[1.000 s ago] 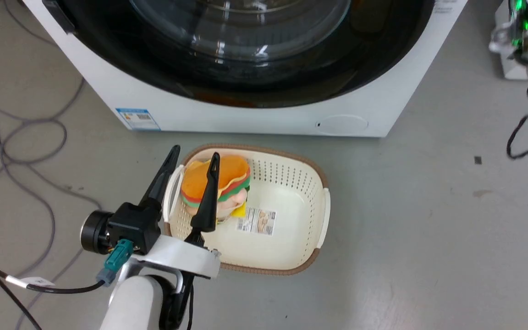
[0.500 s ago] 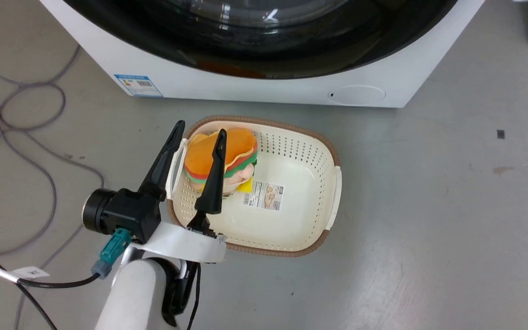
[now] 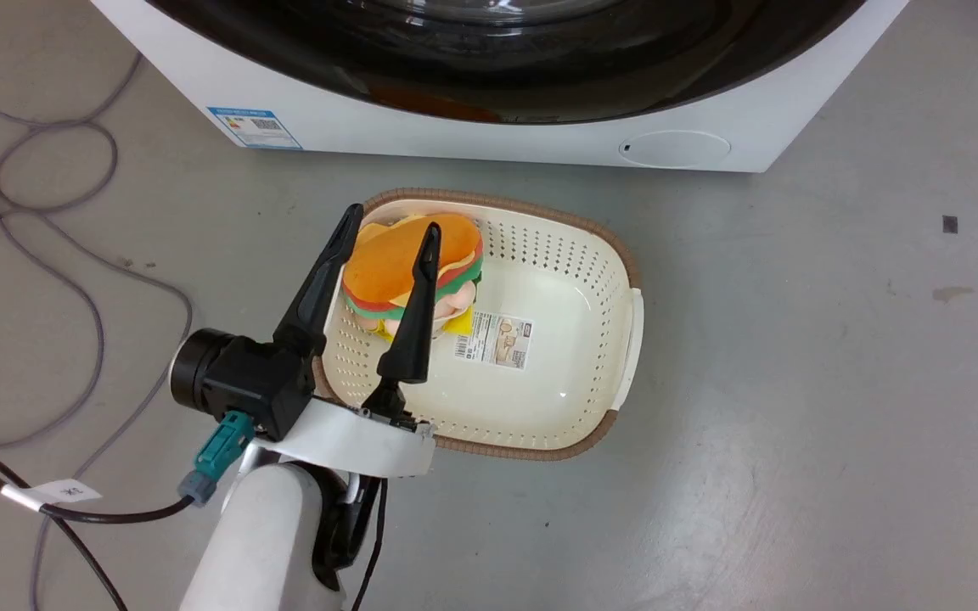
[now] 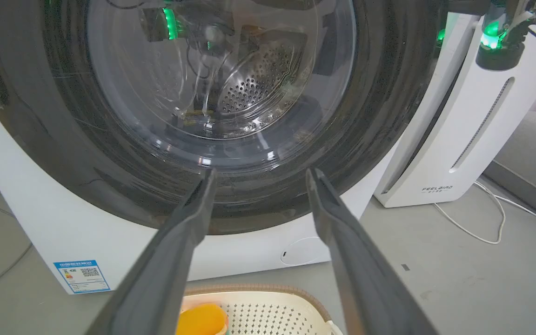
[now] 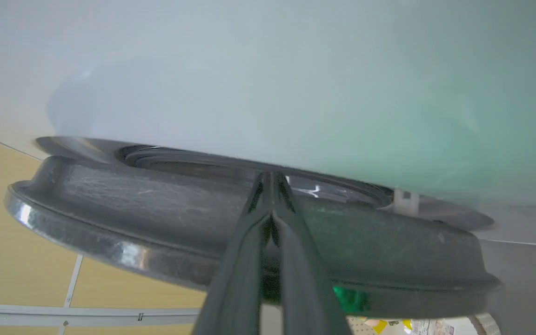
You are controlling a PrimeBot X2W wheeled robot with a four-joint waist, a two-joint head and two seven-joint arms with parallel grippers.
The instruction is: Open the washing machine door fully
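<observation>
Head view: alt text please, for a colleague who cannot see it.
The open left tool hangs over a cream basket holding a burger-shaped plush toy on the grey floor. Behind it stands the white washing machine, its black door along the top edge.

Head view has shifted as a whole: the camera moved, not the items. The washing machine (image 3: 455,140) now sits higher in the frame, and less of the washing machine door (image 3: 489,76) shows along the top edge. The blue label (image 3: 254,127) and the round filter cover (image 3: 674,148) have both risen towards the top. The basket (image 3: 574,255) has gone from lower centre to mid-frame, slightly rightward and turned a little. The left gripper (image 3: 393,218) rose with it by nearly the same amount. The small dark floor mark (image 3: 950,224) moved up and right.
</observation>
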